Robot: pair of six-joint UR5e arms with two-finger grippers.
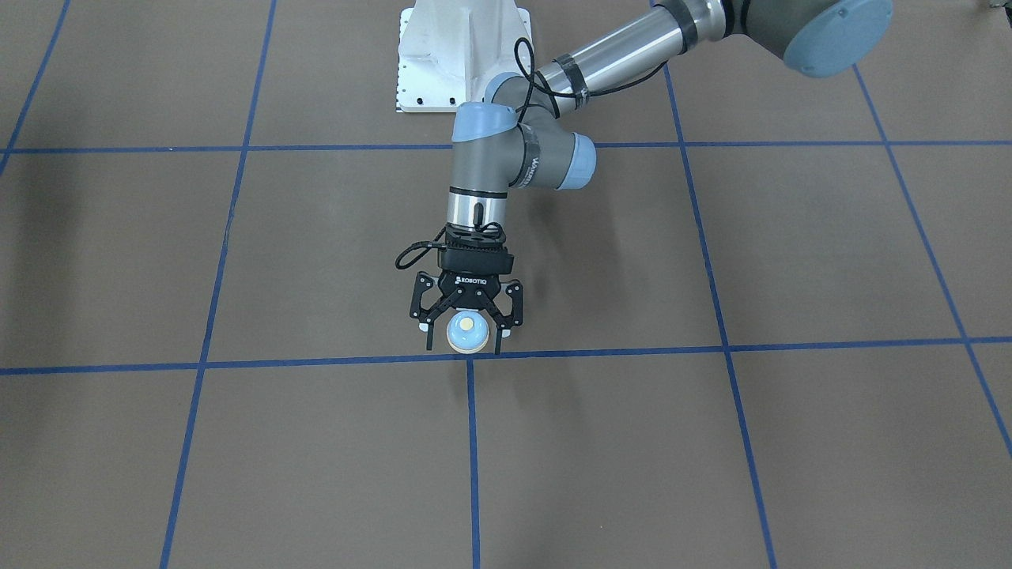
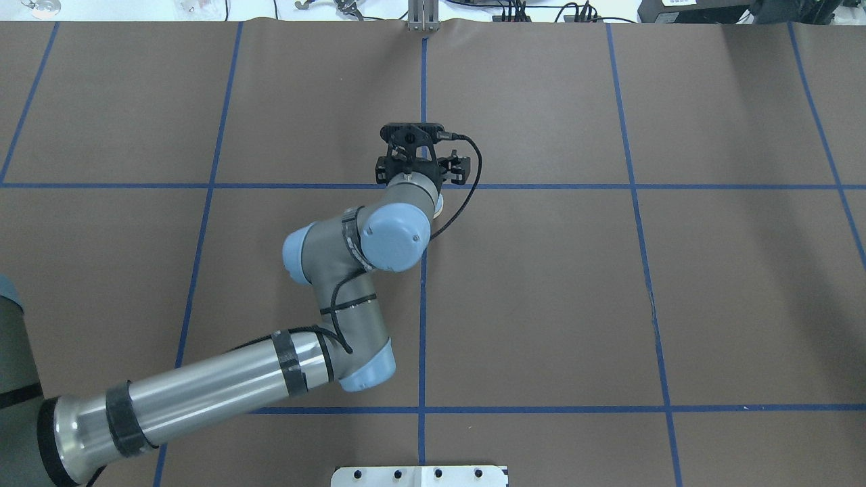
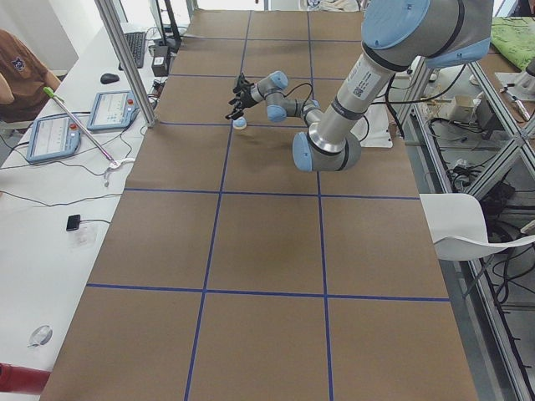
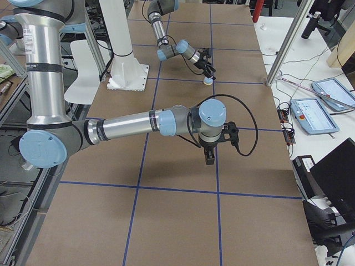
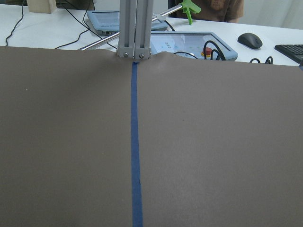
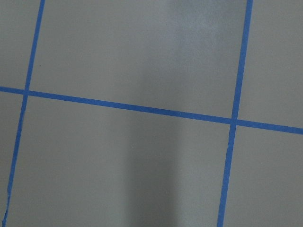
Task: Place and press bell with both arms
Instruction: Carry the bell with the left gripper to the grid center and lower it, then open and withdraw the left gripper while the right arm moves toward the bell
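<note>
Left arm (image 1: 624, 47), jaws apart above bell (image 1: 467, 332), white pedestal (image 1: 443, 47) behind; right jaws unclear.

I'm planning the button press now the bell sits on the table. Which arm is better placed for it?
Probably the right: the right pincer hangs free over the table, pointing down. The left pincer, open, hovers above the bell and would have to back off first.
</note>
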